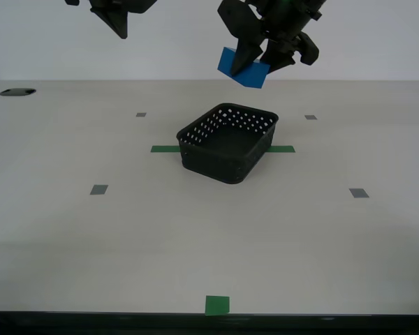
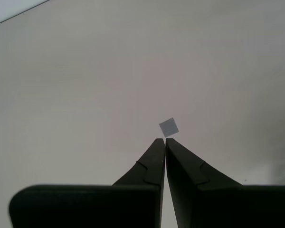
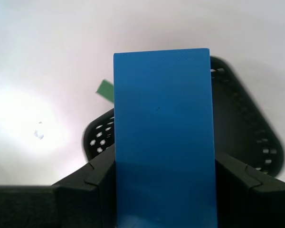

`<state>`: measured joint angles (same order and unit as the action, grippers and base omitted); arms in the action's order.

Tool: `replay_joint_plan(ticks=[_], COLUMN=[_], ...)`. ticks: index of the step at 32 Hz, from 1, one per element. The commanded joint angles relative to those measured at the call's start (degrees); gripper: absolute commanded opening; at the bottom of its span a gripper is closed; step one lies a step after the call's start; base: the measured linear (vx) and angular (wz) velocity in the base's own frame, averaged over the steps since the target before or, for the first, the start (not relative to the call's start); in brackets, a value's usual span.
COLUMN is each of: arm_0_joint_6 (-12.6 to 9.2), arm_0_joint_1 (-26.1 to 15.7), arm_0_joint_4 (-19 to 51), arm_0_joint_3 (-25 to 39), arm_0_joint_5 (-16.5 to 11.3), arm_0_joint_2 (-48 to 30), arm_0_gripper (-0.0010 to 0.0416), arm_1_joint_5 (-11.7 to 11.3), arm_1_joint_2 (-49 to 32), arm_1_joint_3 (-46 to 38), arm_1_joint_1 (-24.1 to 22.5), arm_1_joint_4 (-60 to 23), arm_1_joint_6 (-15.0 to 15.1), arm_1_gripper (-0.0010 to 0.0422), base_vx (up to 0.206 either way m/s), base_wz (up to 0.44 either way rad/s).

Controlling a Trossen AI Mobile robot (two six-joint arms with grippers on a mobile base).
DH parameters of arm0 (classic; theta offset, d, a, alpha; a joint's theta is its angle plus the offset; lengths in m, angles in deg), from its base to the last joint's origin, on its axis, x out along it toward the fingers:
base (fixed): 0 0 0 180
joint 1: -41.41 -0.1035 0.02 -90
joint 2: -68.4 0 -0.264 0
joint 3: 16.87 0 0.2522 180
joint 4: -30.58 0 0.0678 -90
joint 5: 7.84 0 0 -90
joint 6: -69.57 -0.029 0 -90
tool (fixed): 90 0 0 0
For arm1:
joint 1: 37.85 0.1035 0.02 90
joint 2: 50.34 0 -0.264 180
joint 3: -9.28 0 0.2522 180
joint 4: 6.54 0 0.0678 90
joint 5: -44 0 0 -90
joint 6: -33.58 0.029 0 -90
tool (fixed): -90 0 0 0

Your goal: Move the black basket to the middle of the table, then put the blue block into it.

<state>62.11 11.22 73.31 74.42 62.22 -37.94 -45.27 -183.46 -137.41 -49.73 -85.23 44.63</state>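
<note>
The black basket (image 1: 228,142) stands near the middle of the pale table (image 1: 126,237), over a green tape strip (image 1: 163,149). My first gripper (image 1: 255,61) is shut on the blue block (image 1: 241,71) and holds it in the air above the basket's far side. In the first wrist view the blue block (image 3: 164,137) fills the space between the fingers (image 3: 92,183), with the basket (image 3: 249,128) below it. My second gripper (image 2: 162,141) is shut and empty, high above bare table; it shows at the exterior view's upper left (image 1: 119,28).
Small grey tape squares (image 1: 98,189) (image 1: 358,192) (image 1: 140,114) (image 1: 310,116) lie around the basket. A green tape square (image 1: 217,305) sits at the table's near edge. A dark hole (image 1: 17,91) is at the far left. One grey square (image 2: 168,127) shows below my second gripper.
</note>
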Motion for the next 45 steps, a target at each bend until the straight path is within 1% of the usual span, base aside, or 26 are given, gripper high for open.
replay_joint_plan(ticks=[1,6,7,9,10,11,12,13,14,15,17,18,19,20,21,23,24,25,26,28,30,35,36,39,45], arm_0_joint_6=[-0.1,0.0,0.0,0.3,0.5,0.6,0.8,0.8,0.9,0.9,0.9,0.9,1.0,1.0,1.0,1.0,1.0,1.0,1.0,1.0,1.0,1.0,1.0,1.0,1.0], arm_0_joint_1=[-2.6,-2.8,-2.8,-2.8,-2.8,-2.8,-2.8,-2.8,-2.8,-2.8,-2.8,-2.8,-2.8,-2.8,-2.8,-2.8,-2.8,-2.8,-2.8,-2.8,-2.8,-2.8,-2.8,-2.8,-2.8], arm_0_joint_4=[-0.4,-0.5,-0.4,-0.7,-0.7,-0.7,-0.8,-1.0,-1.5,-1.6,-1.6,-1.6,-1.6,-1.6,-1.5,-1.5,-1.5,-1.5,-1.5,-1.5,-1.5,-1.5,-1.6,-1.6,-1.6], arm_0_joint_3=[0.1,0.1,0.1,0.1,0.1,0.1,0.1,0.1,0.1,0.1,0.1,0.1,0.1,0.1,0.1,0.1,0.1,0.1,0.1,0.1,0.1,0.1,0.1,0.1,0.1], arm_0_joint_5=[0.3,0.3,0.6,2.5,2.9,3.5,3.5,3.5,3.5,3.5,3.5,3.5,3.5,3.5,3.5,3.5,3.5,3.5,3.5,3.5,3.5,3.5,3.5,3.5,3.5], arm_0_joint_2=[0.0,0.0,0.0,0.0,0.0,0.0,0.0,0.0,0.0,0.0,0.0,0.0,0.0,0.0,0.0,0.0,0.0,0.0,0.0,0.0,0.0,0.0,0.0,0.0,0.0], arm_0_gripper=[-0.0001,0.0001,0.0004,0.0016,0.0022,0.0056,0.0081,0.0095,0.0147,0.0162,0.0241,0.0306,0.0331,0.0385,0.0405,0.0392,0.0375,0.0370,0.0355,0.0346,0.0346,0.0367,0.0377,0.0385,0.0380], arm_1_joint_5=[0.1,0.1,0.1,0.1,0.1,0.1,0.1,0.1,0.1,0.1,0.1,0.1,0.1,0.1,0.1,0.1,0.1,0.1,0.1,0.1,0.1,0.1,0.1,0.1,0.1], arm_1_joint_2=[0.1,0.1,0.1,0.1,0.1,0.1,0.1,0.1,0.1,0.1,0.1,0.1,0.1,0.1,0.1,0.1,0.1,0.1,0.1,0.1,0.1,0.1,0.1,0.1,0.1], arm_1_joint_3=[0.0,0.0,0.0,0.0,0.0,0.0,0.0,0.0,0.0,0.0,0.0,0.0,0.0,0.0,0.0,0.0,0.0,0.0,0.0,0.0,0.0,0.0,0.0,0.0,0.0], arm_1_joint_1=[0.2,0.3,0.3,0.3,0.3,0.3,0.3,0.3,0.3,0.3,0.3,0.3,0.3,0.3,0.3,0.3,0.3,0.3,0.3,0.3,0.3,0.3,0.3,0.3,0.3], arm_1_joint_4=[-0.1,-0.2,-0.2,-0.2,-0.2,-0.2,-0.2,-0.2,-0.3,-0.3,-0.4,-0.5,-0.6,-0.6,-0.6,-0.8,-1.1,-1.1,-1.2,-1.3,-1.4,-1.4,-1.2,-1.1,-0.5], arm_1_joint_6=[-0.1,-0.1,-0.1,-0.1,-0.1,-0.1,-0.1,-0.1,-0.1,-0.1,-0.1,-0.1,-0.1,-0.1,-0.1,-0.1,-0.1,-0.1,-0.1,-0.1,-0.1,0.0,-0.1,-0.1,-0.1], arm_1_gripper=[0.0000,0.0000,0.0000,0.0000,0.0000,0.0000,0.0000,0.0000,0.0000,0.0000,0.0000,0.0000,0.0000,0.0000,0.0000,0.0000,0.0000,0.0000,0.0000,0.0000,0.0000,0.0000,0.0000,0.0000,0.0000], base_vx=[0.000,0.000,0.000,0.000,0.000,0.000,0.000,0.000,0.000,0.000,0.000,0.000,0.000,0.000,0.000,0.000,0.000,0.000,0.000,0.000,0.000,0.000,0.000,0.000,0.000], base_wz=[0.000,0.000,0.000,0.000,0.000,0.000,0.000,0.000,0.000,0.000,0.000,0.000,0.000,0.000,0.000,0.000,0.000,0.000,0.000,0.000,0.000,0.000,0.000,0.000,0.000])
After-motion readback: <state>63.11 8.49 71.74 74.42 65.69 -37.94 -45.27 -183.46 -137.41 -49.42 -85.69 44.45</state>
